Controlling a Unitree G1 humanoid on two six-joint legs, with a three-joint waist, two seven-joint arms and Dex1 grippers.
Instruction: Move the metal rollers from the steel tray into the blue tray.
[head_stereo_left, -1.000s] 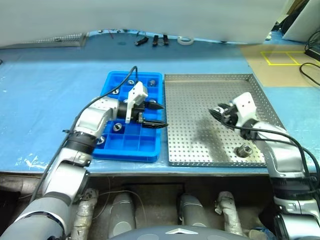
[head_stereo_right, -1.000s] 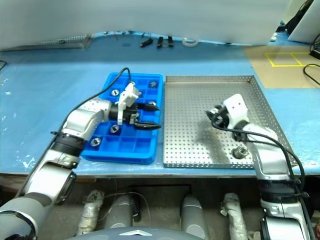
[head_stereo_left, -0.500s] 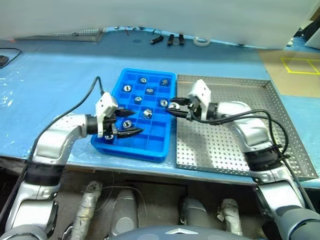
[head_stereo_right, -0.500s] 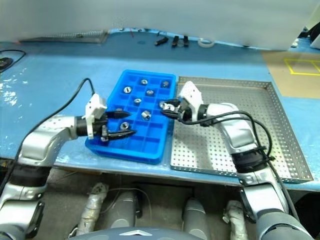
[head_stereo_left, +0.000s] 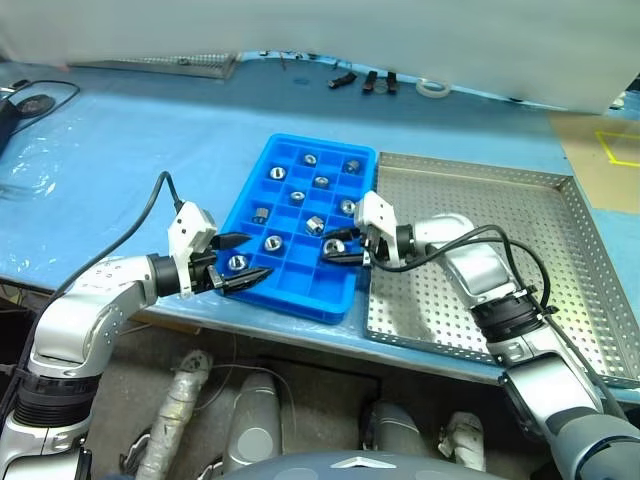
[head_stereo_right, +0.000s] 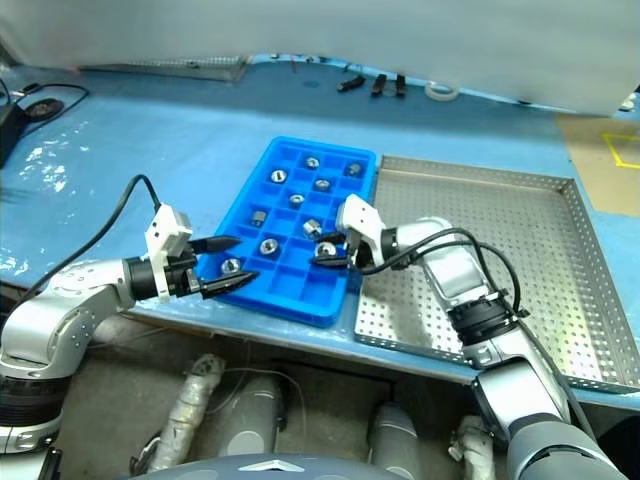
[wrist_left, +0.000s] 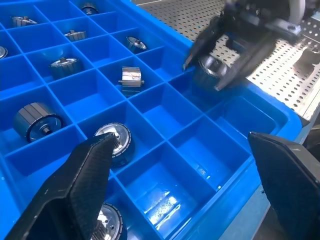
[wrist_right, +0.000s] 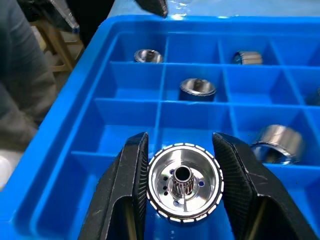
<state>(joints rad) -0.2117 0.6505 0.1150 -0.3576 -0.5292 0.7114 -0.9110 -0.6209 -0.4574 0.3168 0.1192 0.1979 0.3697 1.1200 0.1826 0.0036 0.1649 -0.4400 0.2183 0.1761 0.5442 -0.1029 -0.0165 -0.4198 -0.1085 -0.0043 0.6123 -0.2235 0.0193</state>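
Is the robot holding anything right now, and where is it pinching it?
The right gripper holds a metal roller, pinched by its round outer sides, over the blue tray. The left gripper is open, holding nothing.

Blue tray (head_stereo_left: 262, 190) with rollers (head_stereo_left: 321, 181) lies left of steel tray (head_stereo_left: 560, 240).

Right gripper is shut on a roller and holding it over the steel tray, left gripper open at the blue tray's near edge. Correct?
Not quite. The right gripper is shut on a metal roller, but it holds it over the blue tray, above its compartments, not over the steel tray; the right wrist view shows this. The left gripper is open at the blue tray's near edge, as you said.
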